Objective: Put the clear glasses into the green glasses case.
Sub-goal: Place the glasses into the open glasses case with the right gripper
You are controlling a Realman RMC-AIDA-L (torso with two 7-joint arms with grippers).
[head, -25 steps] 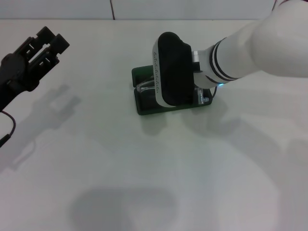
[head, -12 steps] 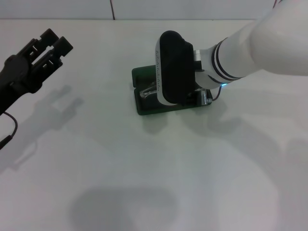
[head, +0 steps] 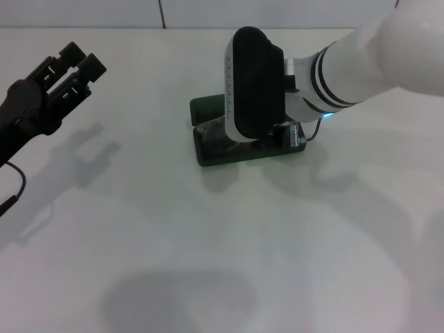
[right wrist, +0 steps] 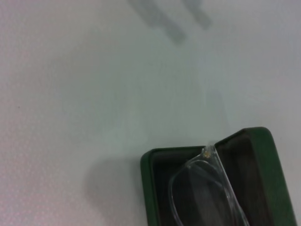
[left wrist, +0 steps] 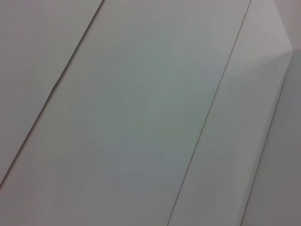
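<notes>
**Me:** Over the dark green rectangular hard case (head: 208, 149) sits my right gripper (head: 253, 142), hidden under the wrist housing, so I can't tell its fingers.

**Spotter:** And the transparent plastic glasses (right wrist: 207, 188)?

**Me:** Wrist view shows them inside the grey-lined tray, one corner at the hinge. Left gripper (head: 69, 66) hangs parked, fingers apart, empty, well clear.

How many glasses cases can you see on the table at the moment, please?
1. The green glasses case lies open at the table's middle, largely covered by the right arm's wrist, with the clear glasses lying in it. Nothing else resembling a case shows.
</notes>
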